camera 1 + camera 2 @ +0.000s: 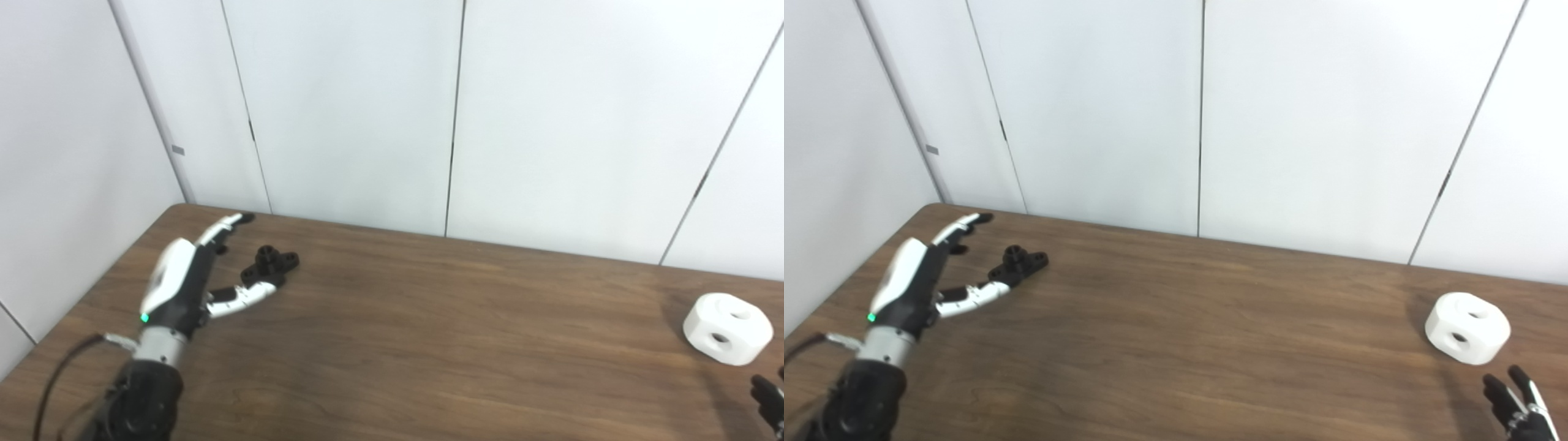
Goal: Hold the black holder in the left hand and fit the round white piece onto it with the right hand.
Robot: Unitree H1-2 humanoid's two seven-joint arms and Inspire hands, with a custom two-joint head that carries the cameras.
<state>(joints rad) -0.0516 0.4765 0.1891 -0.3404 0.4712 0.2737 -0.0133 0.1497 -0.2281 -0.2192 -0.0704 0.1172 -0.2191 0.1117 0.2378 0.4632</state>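
Observation:
The black holder (pixel 270 264) lies on the brown table (pixel 429 331) at the far left. My left hand (pixel 190 275) is open just left of it, fingers spread, the thumb tip well above the table, clear of the holder. The round white piece (pixel 727 327) with holes in its top and side rests at the table's far right; it also shows in the right eye view (pixel 1467 327). My right hand (pixel 1516 404) is at the bottom right corner, just in front of the white piece, fingers apart and holding nothing; only its fingertips show.
White wall panels (pixel 392 110) stand close behind the table's back edge and along its left side. A cable (pixel 55 380) runs by my left forearm.

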